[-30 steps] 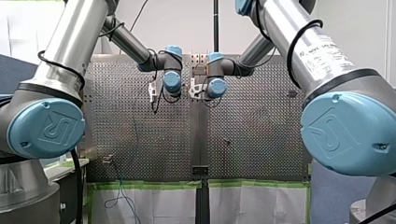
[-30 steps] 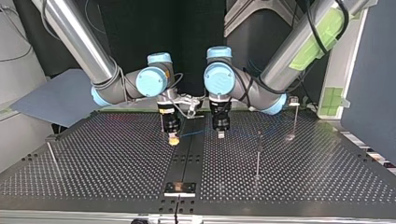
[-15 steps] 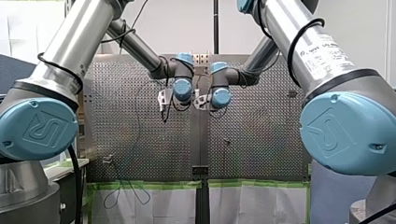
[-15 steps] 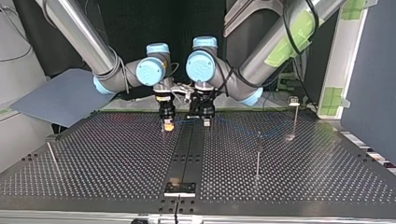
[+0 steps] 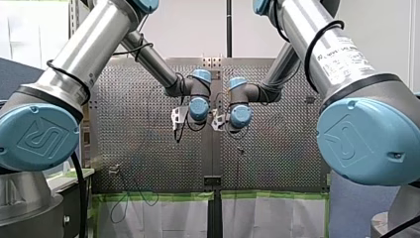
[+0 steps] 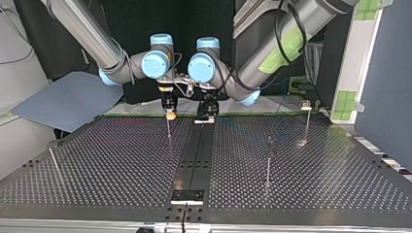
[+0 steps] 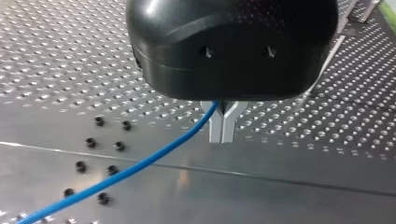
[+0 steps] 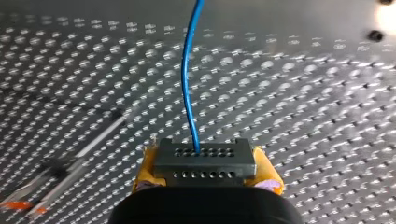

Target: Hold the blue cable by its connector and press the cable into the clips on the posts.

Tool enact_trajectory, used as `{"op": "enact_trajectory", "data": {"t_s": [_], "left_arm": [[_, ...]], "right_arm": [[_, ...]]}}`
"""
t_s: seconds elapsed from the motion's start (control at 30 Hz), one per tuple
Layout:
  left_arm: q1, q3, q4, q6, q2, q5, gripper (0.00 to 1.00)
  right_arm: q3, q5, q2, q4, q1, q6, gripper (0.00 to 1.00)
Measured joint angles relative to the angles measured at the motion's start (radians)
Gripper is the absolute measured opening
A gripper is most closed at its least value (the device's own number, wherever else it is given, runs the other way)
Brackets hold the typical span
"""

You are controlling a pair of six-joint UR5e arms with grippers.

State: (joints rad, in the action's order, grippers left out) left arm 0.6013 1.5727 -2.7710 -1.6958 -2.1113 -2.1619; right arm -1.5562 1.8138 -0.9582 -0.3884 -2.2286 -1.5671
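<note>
— How was the thin blue cable (image 8: 185,93) seen?
— It was seen rising from a grey metal connector block (image 8: 204,157) with rows of small holes. The block was clamped between the yellow pads of my right gripper (image 8: 204,164).
— And further along?
— In the left wrist view, the cable was pinched between the closed metal fingers of my black left gripper (image 7: 221,136).
— What was shown only from across the perforated metal tabletop (image 6: 121,167)?
— Both grippers were shown side by side near its far edge, with a thin upright metal post (image 6: 168,130) close to my right gripper.
</note>
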Motion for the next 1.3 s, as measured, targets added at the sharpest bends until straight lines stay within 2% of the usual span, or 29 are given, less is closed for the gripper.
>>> {"op": "enact_trajectory", "data": {"t_s": [0.3,0.6,0.7,0.8,0.93,1.03,1.2,1.3], "left_arm": [[0.009,0.001,0.036,0.014,-0.044,0.002,0.02],[0.02,0.001,0.07,0.03,-0.082,0.008,0.02],[0.021,0.001,0.074,0.038,-0.087,0.014,0.02],[0.024,0.001,0.078,0.06,-0.105,0.02,0.02],[0.034,0.001,0.101,0.098,-0.141,0.036,0.02],[0.047,0.001,0.129,0.12,-0.172,0.056,0.02],[0.066,0.001,0.183,0.133,-0.197,0.075,0.02],[0.076,0.001,0.211,0.134,-0.207,0.083,0.02]], "right_arm": [[-0.102,0.0,0.001,-0.052,0.005,-0.009,0.0],[-0.195,0.0,0.002,-0.089,0.035,-0.029,0.0],[-0.224,0.0,0.003,-0.096,0.049,-0.037,0.0],[-0.254,-0.004,0.003,-0.107,0.072,-0.048,0.0],[-0.277,-0.007,0.003,-0.117,0.114,-0.056,0.0],[-0.28,-0.013,0.003,-0.127,0.135,-0.056,0.0],[-0.281,-0.023,0.003,-0.153,0.156,-0.053,0.0],[-0.281,-0.042,0.003,-0.176,0.17,-0.05,0.0]]}}
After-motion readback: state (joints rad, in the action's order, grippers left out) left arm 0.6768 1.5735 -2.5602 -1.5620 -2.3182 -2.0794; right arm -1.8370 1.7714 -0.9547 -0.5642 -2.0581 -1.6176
